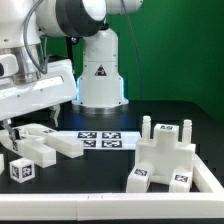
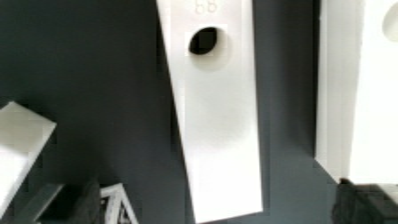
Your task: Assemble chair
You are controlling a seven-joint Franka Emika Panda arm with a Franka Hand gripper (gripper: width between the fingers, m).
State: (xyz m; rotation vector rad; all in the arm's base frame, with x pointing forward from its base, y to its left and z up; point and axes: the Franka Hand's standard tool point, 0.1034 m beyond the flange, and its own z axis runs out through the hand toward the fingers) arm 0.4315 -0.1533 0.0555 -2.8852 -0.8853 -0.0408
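Two jaws of the gripper are standing wide, gripping nothing, above a bar; centring them across its narrow width before closing is looking wisest.

The marker board lies between loose chair bars and a stepped chair block.

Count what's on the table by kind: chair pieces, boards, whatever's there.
Loose white chair pieces: 4 (tagged cube, two bars, piece at the far left edge)
Large stepped chair piece: 1
Marker board: 1
Total: 6
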